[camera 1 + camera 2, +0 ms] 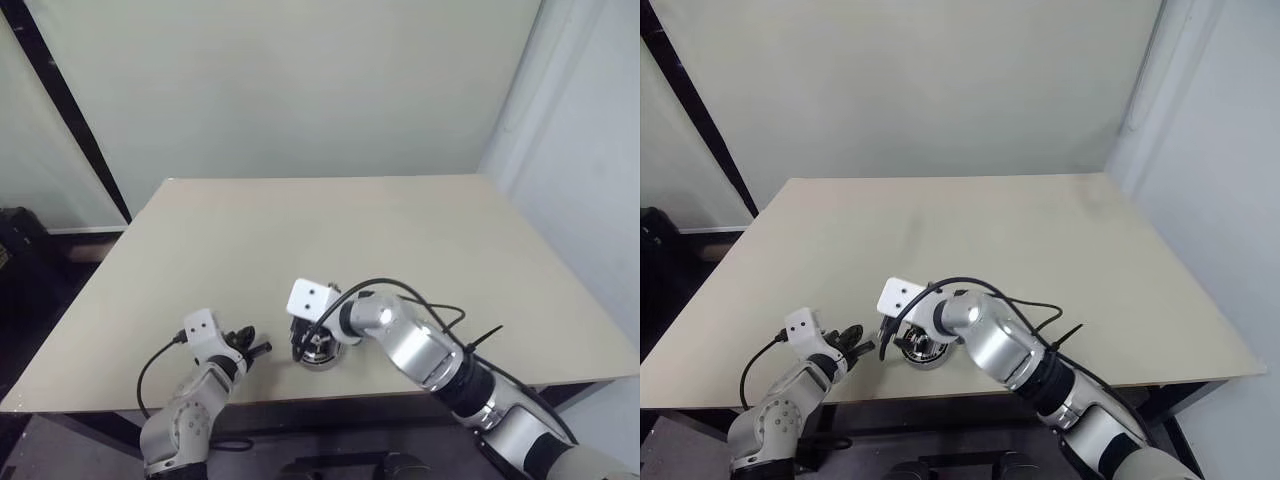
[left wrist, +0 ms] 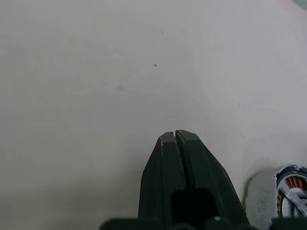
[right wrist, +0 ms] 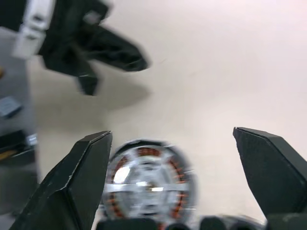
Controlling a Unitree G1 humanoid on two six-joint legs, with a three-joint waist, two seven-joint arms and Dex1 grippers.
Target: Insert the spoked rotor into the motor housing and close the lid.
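A: Where is the motor housing?

B: On the tabletop, close to its near edge. It is the short silver cylinder under the right hand. In the right wrist view copper windings ring its inside, and a silvery spoked piece lies across them.

A: So is the spoked rotor in?

B: I judge that spoked piece to be the rotor, seated in the housing, though the view is blurred. If so, the inserting step looks done and the lid is what remains.

A: Do you see a lid?

B: I cannot pick one out near the housing, so I cannot say where it lies.

A: How is the right hand set?

B: Its two black fingers stand wide apart, one to each side of the housing and above it, holding nothing. The arm reaches in from the right and bends at the wrist, so the hand points down and toward the housing.

A: And the left hand?

B: Just beside the housing on its left, low over the tabletop, fingers pressed together with nothing between them. It points forward and slightly down.

A: What does the next move call for?

B: Finding the lid, gripping it by the rim, and lowering it square onto the housing without knocking the rotor askew.
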